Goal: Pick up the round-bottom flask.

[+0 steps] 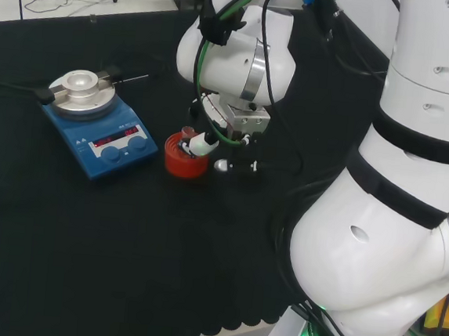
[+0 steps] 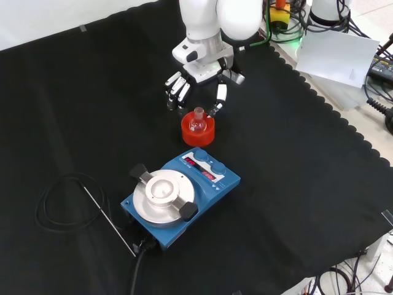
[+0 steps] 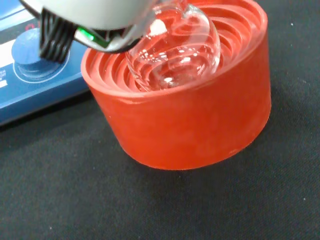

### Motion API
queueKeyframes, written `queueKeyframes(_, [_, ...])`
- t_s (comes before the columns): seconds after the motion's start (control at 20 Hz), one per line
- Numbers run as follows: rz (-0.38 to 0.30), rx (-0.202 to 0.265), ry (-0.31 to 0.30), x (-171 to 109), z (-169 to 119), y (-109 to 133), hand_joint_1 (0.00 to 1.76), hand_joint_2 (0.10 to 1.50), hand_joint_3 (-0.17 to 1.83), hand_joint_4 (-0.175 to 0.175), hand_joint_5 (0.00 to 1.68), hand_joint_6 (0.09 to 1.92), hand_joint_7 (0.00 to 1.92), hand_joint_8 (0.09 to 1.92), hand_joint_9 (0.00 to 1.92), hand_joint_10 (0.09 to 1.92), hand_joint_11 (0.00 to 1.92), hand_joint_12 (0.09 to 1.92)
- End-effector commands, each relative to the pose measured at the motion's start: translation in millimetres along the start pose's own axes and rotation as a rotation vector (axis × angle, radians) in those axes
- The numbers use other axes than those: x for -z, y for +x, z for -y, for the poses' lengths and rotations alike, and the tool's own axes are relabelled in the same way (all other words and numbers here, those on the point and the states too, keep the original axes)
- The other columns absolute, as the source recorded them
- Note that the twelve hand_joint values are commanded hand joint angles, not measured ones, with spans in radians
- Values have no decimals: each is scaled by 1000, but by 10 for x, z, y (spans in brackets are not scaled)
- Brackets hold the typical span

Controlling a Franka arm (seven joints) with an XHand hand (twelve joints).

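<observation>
Closest in the front view, a thin metal rod [image 2: 109,221] and a coil of black cable [image 2: 64,203] lie on the tabletop [image 2: 307,184] left of the blue hotplate stirrer [image 2: 181,196], whose round silver plate faces up; its front panel carries red displays and two blue knobs, but no print is legible. Just beyond the stirrer stands the red ribbed stand [image 2: 198,129], close to the stirrer's knob side without clearly touching it, and the round-bottom flask [image 2: 197,121] sits upright in it, clear glass with its short neck pointing up. In the wrist view the flask's bulb [image 3: 175,55] rests in the stepped red hollow of the stand [image 3: 190,120]. Beyond the stand, the hand [image 2: 195,77] hangs from the white arm with its fingers [image 2: 176,89] pointing down and spread apart on one side and the thumb on the other, flanking the far part of the stand; they hold nothing, and contact with the flask cannot be made out. In the head view the hand [image 1: 230,123] sits low, just right of the stand [image 1: 186,157]. Bare black cloth lies open all around, and its scalloped edge runs along the front view's right side.
</observation>
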State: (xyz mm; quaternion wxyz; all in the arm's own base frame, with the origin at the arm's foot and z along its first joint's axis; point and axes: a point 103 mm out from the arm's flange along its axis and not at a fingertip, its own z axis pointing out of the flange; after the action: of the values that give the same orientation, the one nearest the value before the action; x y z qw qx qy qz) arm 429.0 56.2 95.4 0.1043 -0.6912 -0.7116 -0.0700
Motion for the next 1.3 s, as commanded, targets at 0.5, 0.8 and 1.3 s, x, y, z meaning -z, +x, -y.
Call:
queueKeyframes(0.5, [9,19,-24,38,-63,35,976,581,647,-83,864,789,400,709,610,650,280,1368])
queueKeyframes(0.8, [11,14,-12,10,-65,37,978,584,649,-93,897,801,403,707,620,647,292,1362])
queueKeyframes(1.3, [11,0,-44,22,-82,48,1048,716,556,76,1082,820,422,710,646,641,309,1357])
